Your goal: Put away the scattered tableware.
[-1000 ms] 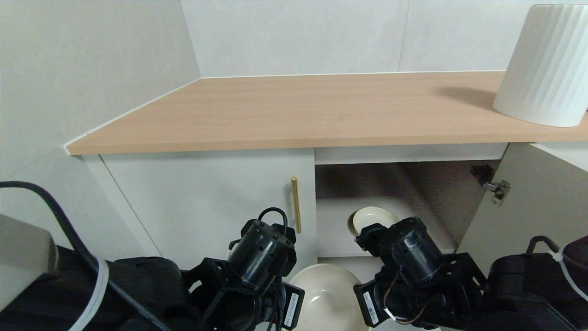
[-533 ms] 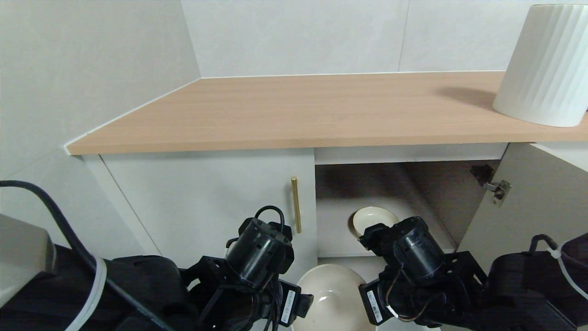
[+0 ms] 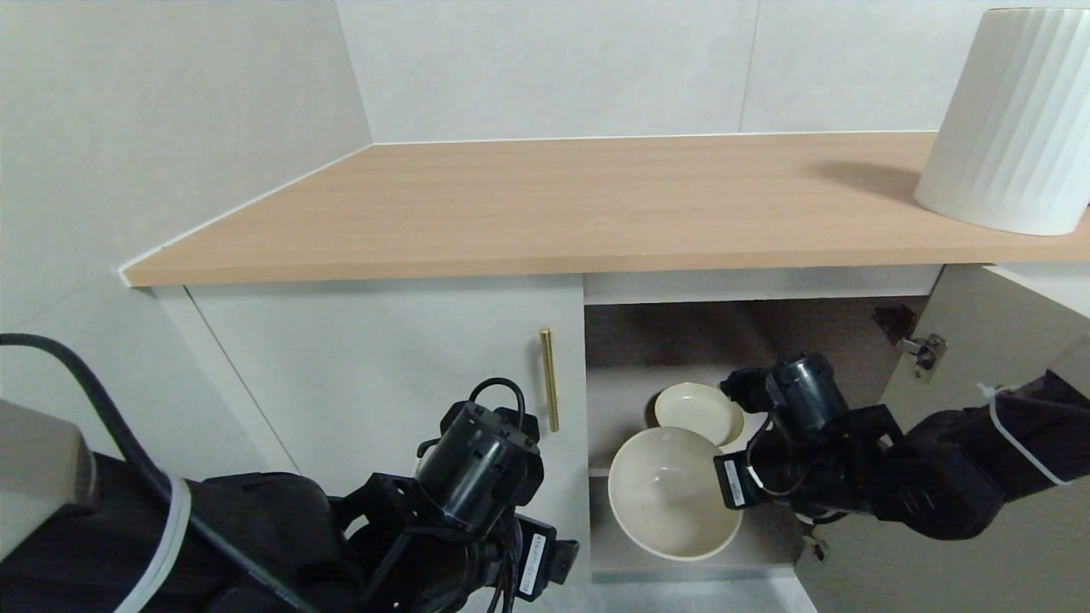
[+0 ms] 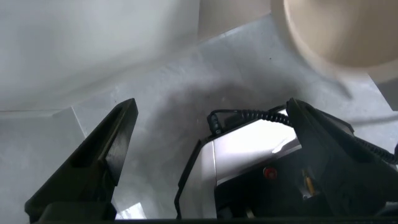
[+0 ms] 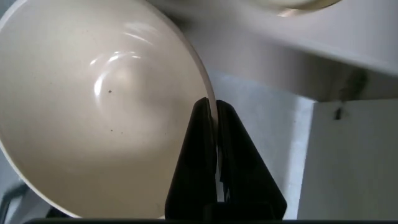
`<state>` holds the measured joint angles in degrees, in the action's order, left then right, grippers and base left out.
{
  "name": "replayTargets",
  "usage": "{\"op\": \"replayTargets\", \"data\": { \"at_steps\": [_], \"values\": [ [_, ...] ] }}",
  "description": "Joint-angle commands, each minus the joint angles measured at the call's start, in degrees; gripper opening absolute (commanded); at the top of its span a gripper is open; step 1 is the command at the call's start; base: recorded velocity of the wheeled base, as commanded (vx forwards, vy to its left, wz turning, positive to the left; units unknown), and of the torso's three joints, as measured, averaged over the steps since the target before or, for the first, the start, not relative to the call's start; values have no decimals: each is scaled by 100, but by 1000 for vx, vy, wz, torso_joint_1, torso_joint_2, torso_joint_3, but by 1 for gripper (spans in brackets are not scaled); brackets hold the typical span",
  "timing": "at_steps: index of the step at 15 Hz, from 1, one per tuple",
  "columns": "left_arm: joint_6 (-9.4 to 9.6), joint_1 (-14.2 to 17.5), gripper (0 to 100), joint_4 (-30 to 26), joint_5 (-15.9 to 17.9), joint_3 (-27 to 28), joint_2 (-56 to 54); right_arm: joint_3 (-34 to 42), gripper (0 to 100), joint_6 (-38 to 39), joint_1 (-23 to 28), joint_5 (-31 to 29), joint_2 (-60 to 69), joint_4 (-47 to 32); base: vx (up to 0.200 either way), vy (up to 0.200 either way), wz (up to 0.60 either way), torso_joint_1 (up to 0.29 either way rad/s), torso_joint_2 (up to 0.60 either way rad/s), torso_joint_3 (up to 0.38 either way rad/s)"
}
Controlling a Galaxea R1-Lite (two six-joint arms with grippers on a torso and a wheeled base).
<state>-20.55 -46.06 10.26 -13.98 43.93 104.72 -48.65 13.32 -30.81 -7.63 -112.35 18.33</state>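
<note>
- While the right gripper (image 5: 216,163) pinches the bowl (image 3: 673,494) at one spot on its rim, jaws shut thin across the wall, the bowl hangs tilted at the mouth of the cabinet (image 3: 749,285). So small a grip could let it swing or slip out.
- The dish (image 3: 697,410) lies on the shelf (image 3: 615,407) just behind the bowl. Pushing in too fast or too far could knock rim against rim and chip both.
- The shelf's front edge seems close to the bowl's underside. A low approach could catch there and lever the bowl out of the jaws.
- The left gripper (image 4: 212,109), jaws wide and empty, hangs low by the shut door (image 3: 383,366). It looks clear of the bowl's path.
</note>
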Motion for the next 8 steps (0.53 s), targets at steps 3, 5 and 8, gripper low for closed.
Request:
{"op": "replayTargets", "data": {
  "at_steps": [3, 5, 8],
  "values": [
    [-1, 0, 100, 2, 1, 1, -4, -654, 0, 689, 426, -230, -551, 3, 0, 0, 0, 0, 0, 0],
    [7, 0, 100, 2, 1, 1, -4, -988, 0, 1172, 602, -248, -639, 3, 0, 0, 0, 0, 0, 0],
    [-1, 0, 100, 2, 1, 1, -4, -1261, 0, 1629, 725, -256, -692, 3, 0, 0, 0, 0, 0, 0]
  ]
}}
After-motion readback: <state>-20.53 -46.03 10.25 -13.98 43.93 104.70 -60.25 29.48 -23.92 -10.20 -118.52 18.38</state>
